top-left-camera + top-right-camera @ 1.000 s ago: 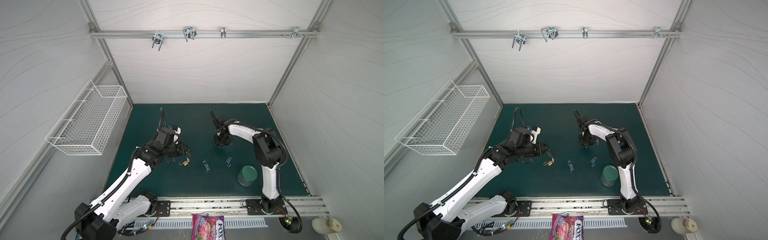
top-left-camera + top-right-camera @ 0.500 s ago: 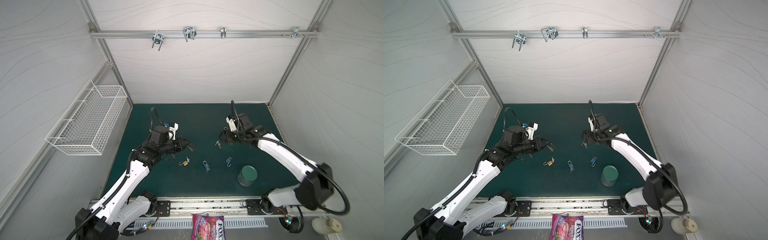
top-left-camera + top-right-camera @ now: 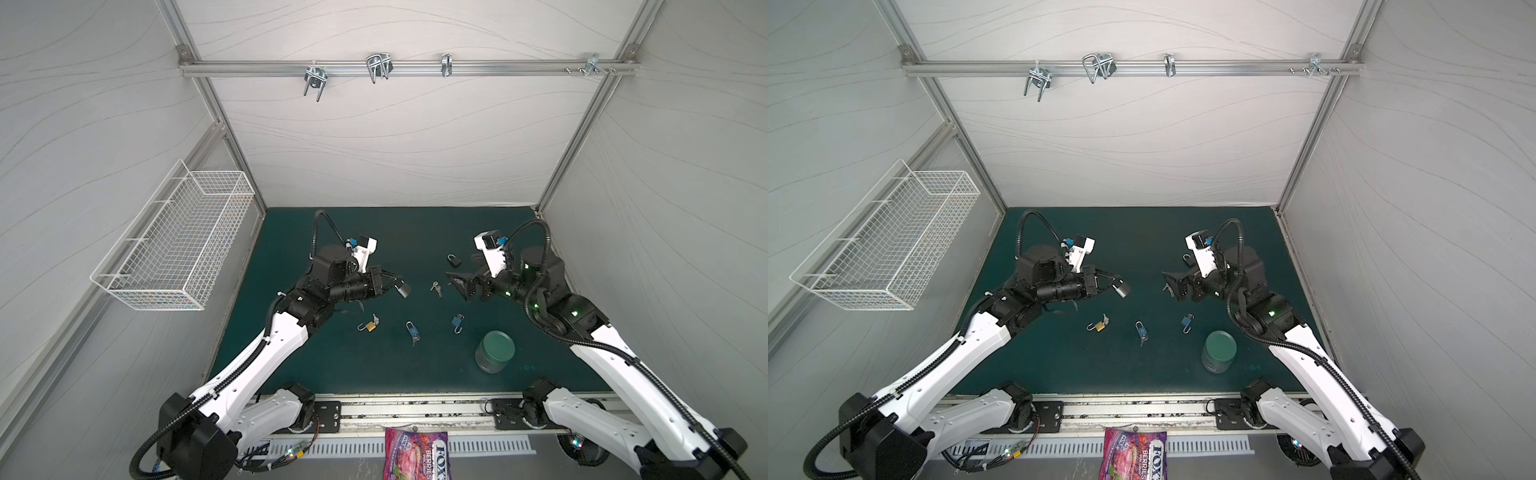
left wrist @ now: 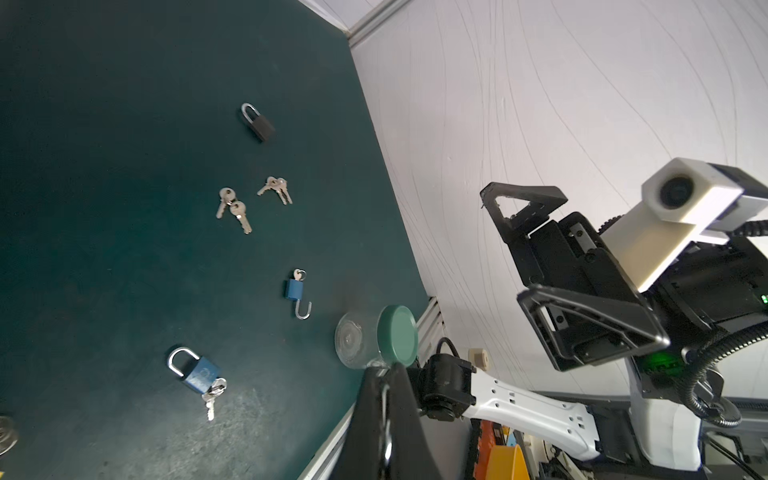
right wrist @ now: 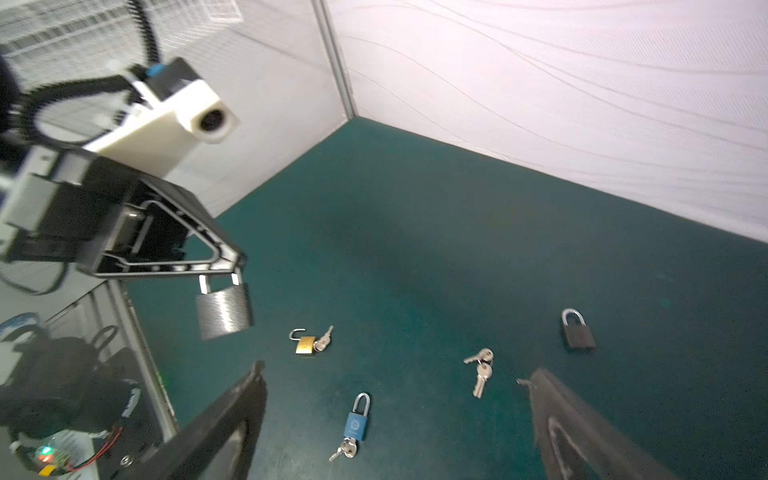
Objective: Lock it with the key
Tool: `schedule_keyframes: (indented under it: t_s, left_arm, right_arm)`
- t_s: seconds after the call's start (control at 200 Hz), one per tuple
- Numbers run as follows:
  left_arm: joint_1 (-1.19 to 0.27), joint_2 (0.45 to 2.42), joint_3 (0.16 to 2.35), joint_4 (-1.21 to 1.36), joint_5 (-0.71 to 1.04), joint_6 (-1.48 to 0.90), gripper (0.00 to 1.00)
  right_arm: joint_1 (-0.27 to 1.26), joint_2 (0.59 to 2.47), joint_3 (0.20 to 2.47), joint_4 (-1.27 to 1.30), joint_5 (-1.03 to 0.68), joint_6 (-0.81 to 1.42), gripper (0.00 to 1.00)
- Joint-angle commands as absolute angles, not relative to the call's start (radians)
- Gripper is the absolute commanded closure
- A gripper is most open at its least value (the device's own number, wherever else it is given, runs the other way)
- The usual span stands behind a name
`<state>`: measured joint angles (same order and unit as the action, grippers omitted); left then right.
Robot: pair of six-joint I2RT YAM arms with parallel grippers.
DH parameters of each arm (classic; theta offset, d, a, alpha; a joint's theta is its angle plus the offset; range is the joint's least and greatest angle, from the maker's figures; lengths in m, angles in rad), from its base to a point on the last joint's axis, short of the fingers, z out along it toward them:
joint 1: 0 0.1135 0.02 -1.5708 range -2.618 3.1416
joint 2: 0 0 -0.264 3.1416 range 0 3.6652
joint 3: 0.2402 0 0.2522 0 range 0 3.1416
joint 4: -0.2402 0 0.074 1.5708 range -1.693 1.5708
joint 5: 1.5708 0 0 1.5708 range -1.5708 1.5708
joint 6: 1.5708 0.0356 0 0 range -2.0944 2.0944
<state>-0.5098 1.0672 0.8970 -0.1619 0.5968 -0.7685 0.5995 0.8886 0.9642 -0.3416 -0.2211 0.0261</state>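
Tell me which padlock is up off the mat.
The silver padlock, hanging by its shackle from the left pincer. The brass padlock, black padlock and two blue padlocks lie on the mat.

Padlocks and keys lay on a dark green mat (image 4: 104, 166).
A black padlock (image 4: 258, 123), a silver key bunch (image 4: 232, 208), a second silver key bunch (image 4: 276, 189), an open small blue padlock (image 4: 296, 289), a closed blue padlock with keys (image 4: 196, 372), a green-lidded glass jar (image 4: 376, 343); the right gripper (image 4: 505, 245) gaped wide.

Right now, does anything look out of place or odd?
Nothing spilled or broken. The silver padlock dangles by its shackle from the shut left pincer. The right pincer is open and empty, with loose keys lying on the mat near it. A candy bag sits off the mat, in front.
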Motion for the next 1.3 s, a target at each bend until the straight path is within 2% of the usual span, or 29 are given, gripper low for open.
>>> schedule_keyframes:
  t_s: [0.0, 0.13, 0.245, 0.51, 0.695, 0.775, 1.295]
  left_arm:
    - [-0.549, 1.081, 0.985, -0.091, 0.561, -0.786, 1.00]
    - [-0.583, 1.079, 1.005, -0.085, 0.517, -0.795, 1.00]
    - [-0.619, 1.079, 1.015, -0.083, 0.490, -0.795, 1.00]
    - [-0.642, 1.072, 1.010, -0.087, 0.470, -0.795, 1.00]
    - [-0.643, 1.066, 1.005, -0.092, 0.463, -0.792, 1.00]
    - [-0.644, 1.065, 1.000, -0.087, 0.459, -0.797, 1.00]
    - [-0.644, 1.057, 0.992, -0.083, 0.463, -0.804, 1.00]
  right_arm:
    - [0.715, 0.879, 0.992, -0.326, -0.219, -0.104, 0.01]
    - [0.889, 0.903, 0.998, -0.333, -0.025, -0.221, 0.01]
    - [0.960, 0.937, 1.003, -0.316, 0.064, -0.239, 0.03]
    - [1.013, 1.008, 1.012, -0.249, 0.112, -0.238, 0.14]
    - [1.030, 1.056, 1.031, -0.223, 0.125, -0.216, 0.28]
    - [1.034, 1.061, 1.025, -0.204, 0.140, -0.204, 0.35]
    - [1.034, 1.076, 1.020, -0.195, 0.112, -0.127, 0.61]
